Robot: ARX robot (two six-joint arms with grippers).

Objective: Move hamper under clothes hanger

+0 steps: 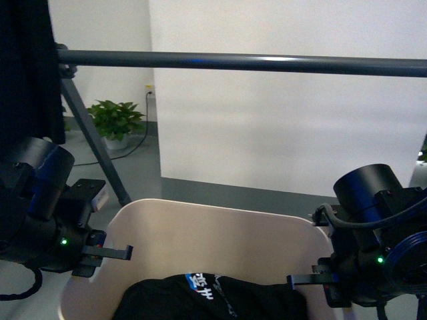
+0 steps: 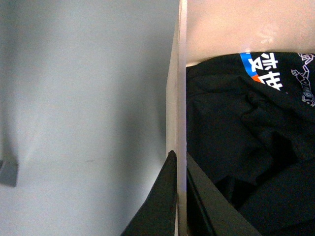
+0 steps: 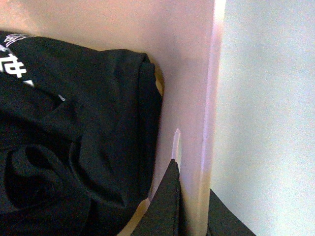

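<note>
Both left fingers and right fingers seemingly clamp the hamper's opposite walls.

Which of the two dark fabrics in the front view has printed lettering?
The black garment lying inside the hamper: it shows a blue-and-white print. The dark cloth hanging at far left, beside the clothes hanger, looks plain.

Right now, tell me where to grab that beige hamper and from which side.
Take the hamper by its thin upright side walls, coming down from above, one arm per side. Each wall is slim enough to pinch, one finger inside and one outside, as the left gripper and right gripper do now.
</note>
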